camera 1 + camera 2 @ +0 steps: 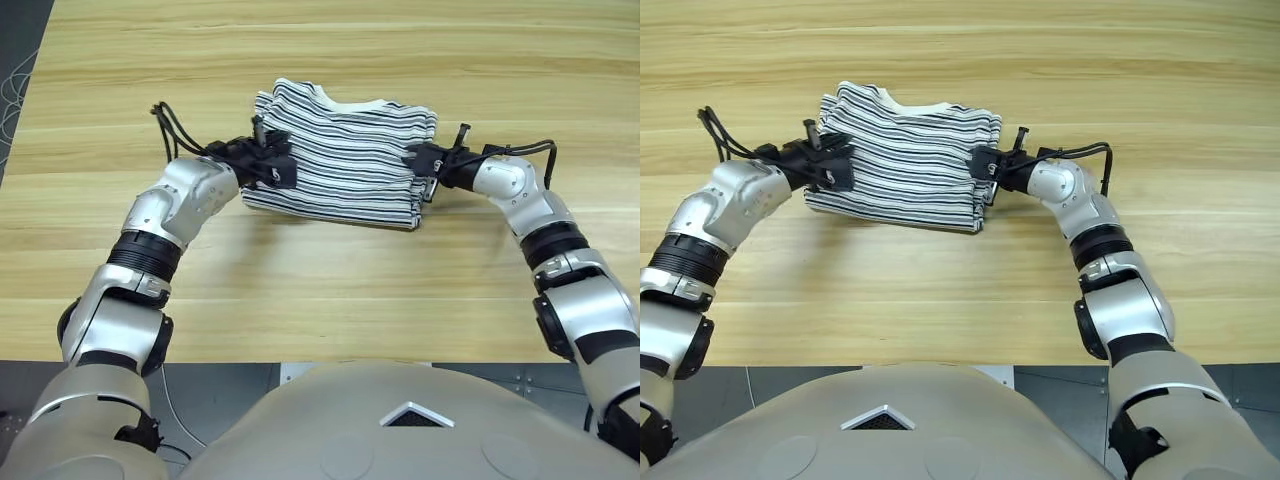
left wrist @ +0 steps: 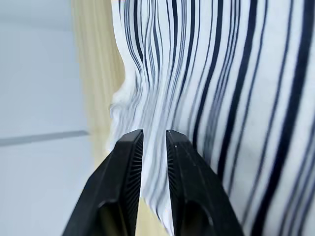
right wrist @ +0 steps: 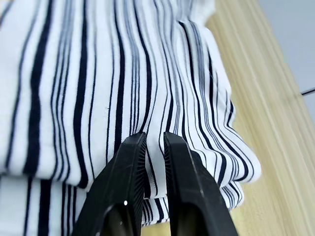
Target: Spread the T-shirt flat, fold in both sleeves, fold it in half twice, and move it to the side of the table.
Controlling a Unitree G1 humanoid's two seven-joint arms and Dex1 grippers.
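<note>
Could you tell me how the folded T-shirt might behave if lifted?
Probably floppy: the T-shirt is a soft stack of layers, so its middle may sag between the left gripper and right gripper. Loose layers at its edge could slip apart.

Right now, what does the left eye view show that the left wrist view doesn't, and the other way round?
The left eye view adds the whole folded T-shirt and the right gripper holding its opposite side. The left wrist view adds the ridged inner faces of the left gripper's fingers, with fabric pinched between them. Both share the striped shirt, the wooden table and the left gripper.
</note>
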